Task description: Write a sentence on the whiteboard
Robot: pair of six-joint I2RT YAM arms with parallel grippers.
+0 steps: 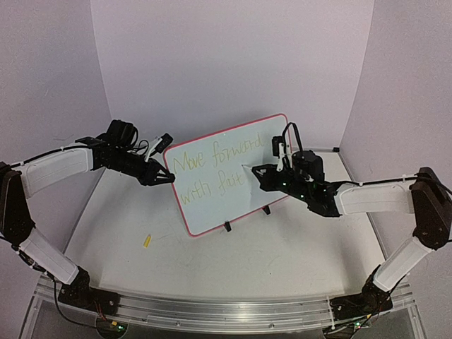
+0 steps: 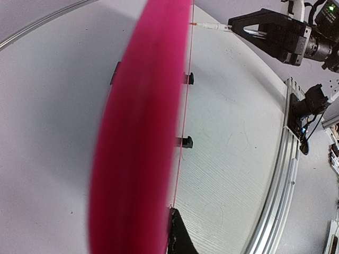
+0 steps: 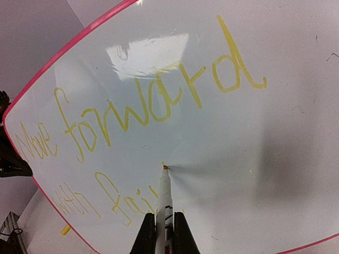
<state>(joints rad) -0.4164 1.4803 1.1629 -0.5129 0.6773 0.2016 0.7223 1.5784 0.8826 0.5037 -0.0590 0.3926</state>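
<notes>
The whiteboard (image 1: 212, 215) stands tilted mid-table on two black feet, with a red-pink rim. The sentence (image 1: 212, 166), in yellow-green, reads "Move forward" above "with fai" (image 3: 122, 203); any later strokes are hidden behind the marker. My right gripper (image 1: 258, 171) is shut on a white marker (image 3: 164, 198) whose tip touches the board right of "fai". Its fingers (image 3: 148, 235) flank the marker in the right wrist view (image 3: 164, 219). My left gripper (image 1: 168, 176) is shut on the board's left edge. That edge is a blurred pink band (image 2: 137, 132) beside one finger (image 2: 179, 233).
A small yellow cap (image 1: 147, 241) lies on the table left of the board, in front of it. The board's feet (image 1: 227, 227) stick out toward me. An aluminium rail (image 1: 226, 311) runs along the near edge. Purple walls enclose the back and sides.
</notes>
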